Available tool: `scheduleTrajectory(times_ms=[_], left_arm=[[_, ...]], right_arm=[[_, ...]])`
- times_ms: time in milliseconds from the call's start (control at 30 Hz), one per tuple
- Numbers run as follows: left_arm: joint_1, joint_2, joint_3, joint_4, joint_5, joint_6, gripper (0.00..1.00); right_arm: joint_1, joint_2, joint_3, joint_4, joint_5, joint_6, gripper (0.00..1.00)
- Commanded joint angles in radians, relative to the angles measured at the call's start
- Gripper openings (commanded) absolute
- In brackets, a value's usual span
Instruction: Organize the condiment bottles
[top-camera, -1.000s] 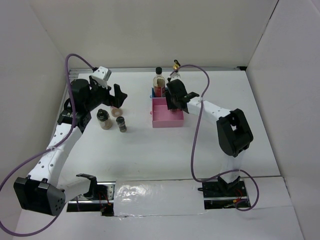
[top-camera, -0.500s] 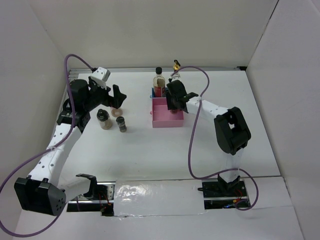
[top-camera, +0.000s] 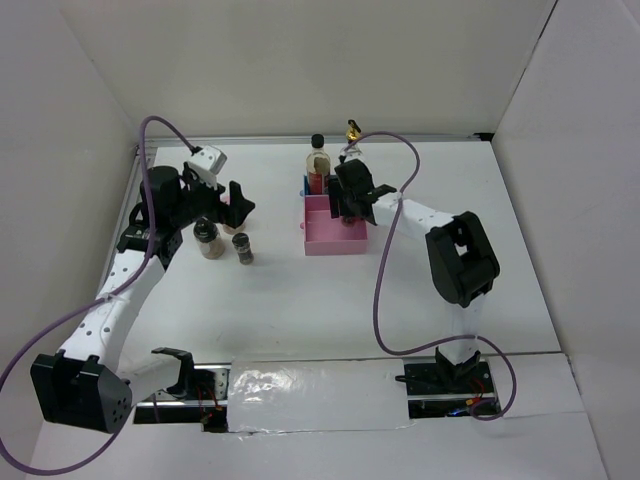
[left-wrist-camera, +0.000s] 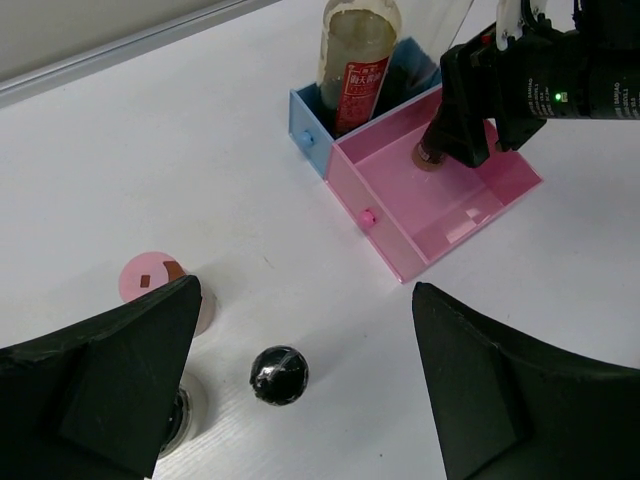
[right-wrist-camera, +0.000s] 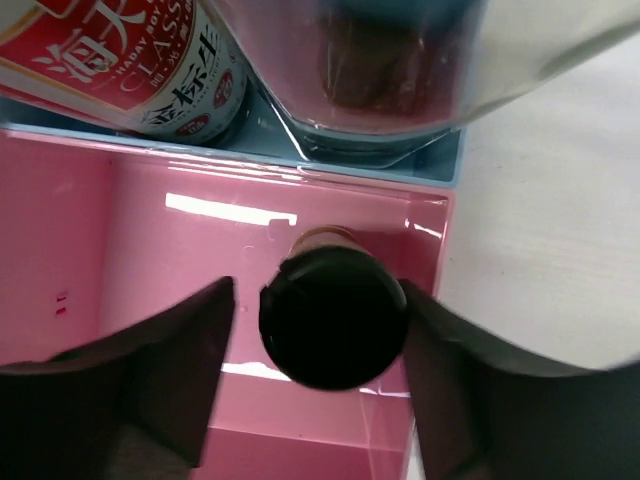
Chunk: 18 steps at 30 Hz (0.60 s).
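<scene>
My right gripper (right-wrist-camera: 318, 295) reaches into the pink tray (right-wrist-camera: 120, 240), its jaws open around a dark-capped spice jar (right-wrist-camera: 333, 315) standing on the tray floor, with a gap showing on the left. Behind it, in the blue section (left-wrist-camera: 305, 110), stand the red-labelled bottle (right-wrist-camera: 130, 70) and a clear bottle (right-wrist-camera: 400, 70); its gold cap (top-camera: 352, 128) shows from above. My left gripper (left-wrist-camera: 305, 300) hangs wide open and empty over a black-capped jar (left-wrist-camera: 279, 375). A pink-capped jar (left-wrist-camera: 150, 280) and another spice jar (top-camera: 208, 238) sit by its left finger.
White walls close in the table on the left, back and right. The right arm's purple cable (top-camera: 385, 270) loops over the table right of the tray. A foil-covered strip (top-camera: 300, 385) lies along the near edge between the arm bases.
The right jaws have spread wider around the spice jar in the pink tray. My left gripper has shifted slightly nearer, over the loose jars, and now covers most of the pink-capped one from above.
</scene>
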Motion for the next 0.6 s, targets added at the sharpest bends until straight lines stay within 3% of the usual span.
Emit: scheduleTrajectory(times_ms=[0,33,133,300,567], left_arm=[[0.006,-0.023,-0.003,0.015,0.035,0.071,0.99],[0.006,-0.021,-0.002,0.006,0.044,0.085,0.99],[0.008,-0.015,0.018,-0.051,0.097,0.176,0.99],[0.009,0.014,0.072,-0.195,0.132,0.298,0.99],[-0.001,0.063,0.126,-0.436,0.074,0.406,0.98]], right_arm=[[0.0,0.008,0.021,0.025,0.014,0.006,0.75],[0.0,0.0,0.019,0.023,0.016,0.004,0.82],[0.006,-0.021,0.005,0.023,0.019,0.007,0.91],[0.017,-0.055,-0.012,0.014,0.028,0.021,1.0],[0.046,-0.114,0.013,-0.015,0.042,0.024,1.0]])
